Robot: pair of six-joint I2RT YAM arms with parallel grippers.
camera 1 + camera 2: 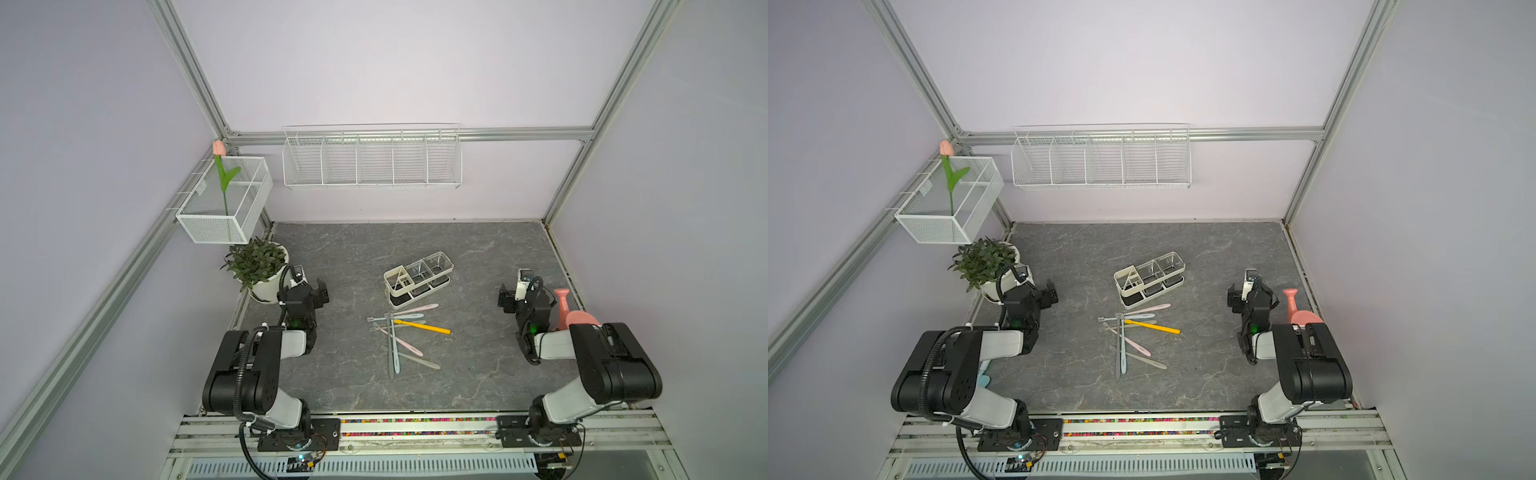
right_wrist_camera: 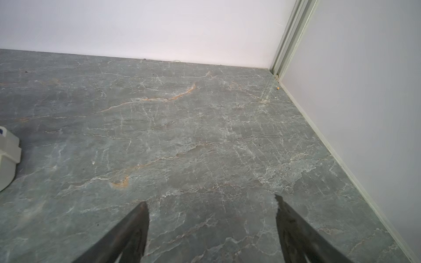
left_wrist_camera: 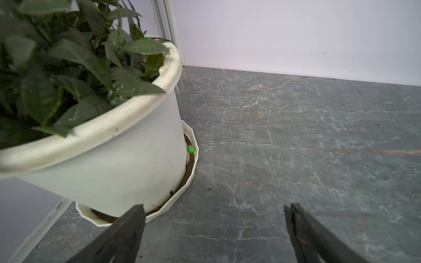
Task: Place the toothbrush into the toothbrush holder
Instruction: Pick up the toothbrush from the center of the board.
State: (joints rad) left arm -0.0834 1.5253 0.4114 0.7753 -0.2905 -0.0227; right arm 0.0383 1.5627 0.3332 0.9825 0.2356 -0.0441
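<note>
Matt, veined stone-look tabletop (image 1: 478, 257); toothbrush holder (image 1: 391, 287) of cream plastic with clear glossy cups (image 1: 439, 254).

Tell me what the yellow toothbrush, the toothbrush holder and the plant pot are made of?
Yellow toothbrush: probably plastic, smooth; one even bright colour.
Toothbrush holder: looks like matte cream plastic; its see-through cups could be clear plastic or glass.
Plant pot: seemingly white plastic, slightly shiny, with a scuffed rolled rim.
</note>
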